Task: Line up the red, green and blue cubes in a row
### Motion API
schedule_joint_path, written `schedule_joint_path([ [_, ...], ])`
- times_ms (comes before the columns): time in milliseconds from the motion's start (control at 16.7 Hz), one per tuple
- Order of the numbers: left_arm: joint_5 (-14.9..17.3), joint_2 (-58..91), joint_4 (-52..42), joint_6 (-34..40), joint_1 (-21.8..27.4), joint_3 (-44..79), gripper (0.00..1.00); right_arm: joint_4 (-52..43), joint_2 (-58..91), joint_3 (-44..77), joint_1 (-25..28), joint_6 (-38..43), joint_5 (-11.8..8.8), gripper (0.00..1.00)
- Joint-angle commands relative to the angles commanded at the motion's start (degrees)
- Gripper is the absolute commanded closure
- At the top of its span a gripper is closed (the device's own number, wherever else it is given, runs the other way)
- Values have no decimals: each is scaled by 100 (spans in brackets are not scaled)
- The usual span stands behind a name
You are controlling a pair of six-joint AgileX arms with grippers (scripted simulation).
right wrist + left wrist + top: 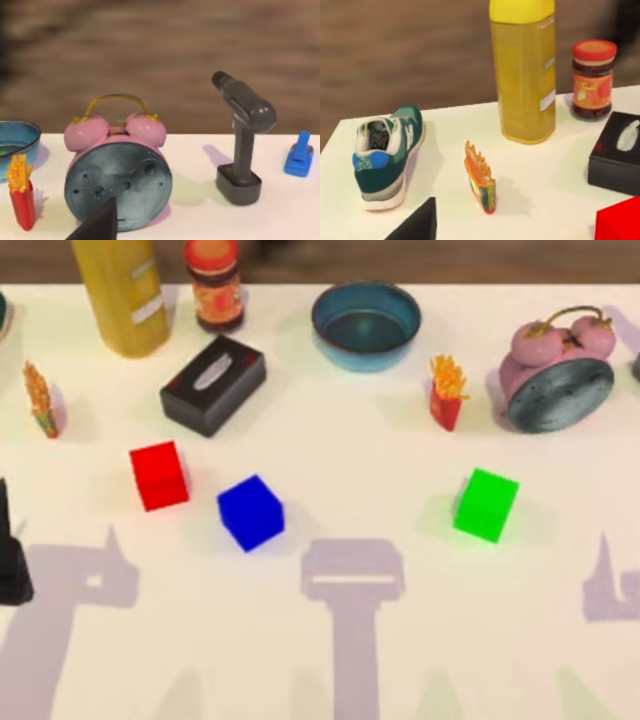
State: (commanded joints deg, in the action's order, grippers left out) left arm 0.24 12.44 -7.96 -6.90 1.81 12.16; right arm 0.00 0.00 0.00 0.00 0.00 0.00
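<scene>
- The red cube is sitting on the white tabletop toward the left side, and one corner of it is also showing at the edge of the left wrist view.
- The blue cube is resting just beside the red cube, a little nearer the front edge and slightly toward the middle; the two are standing apart, not touching.
- The green cube is lying well apart from the other two, over on the right half of the tabletop.
- The left end effector is showing only as a dark shape at the far left edge of the top view, clear of every cube; whether it is open or closed cannot be told.
- The right end effector is not appearing in the top view; only a dark tip is poking into the right wrist view, so its state cannot be told either.
- Behind the red cube, a black tissue box is lying at an angle, with a yellow bottle and a red-lidded jar standing farther back.
- A blue bowl is sitting at the back centre, a red fries carton is standing behind the green cube, and a pink alarm clock is sitting to its right.
</scene>
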Motion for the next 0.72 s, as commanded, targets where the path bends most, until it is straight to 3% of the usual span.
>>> schedule_joint_path([
  [720, -32, 7160, -3747, -3152, 707, 5636, 0, 0, 0, 0, 0, 0, 0, 0],
])
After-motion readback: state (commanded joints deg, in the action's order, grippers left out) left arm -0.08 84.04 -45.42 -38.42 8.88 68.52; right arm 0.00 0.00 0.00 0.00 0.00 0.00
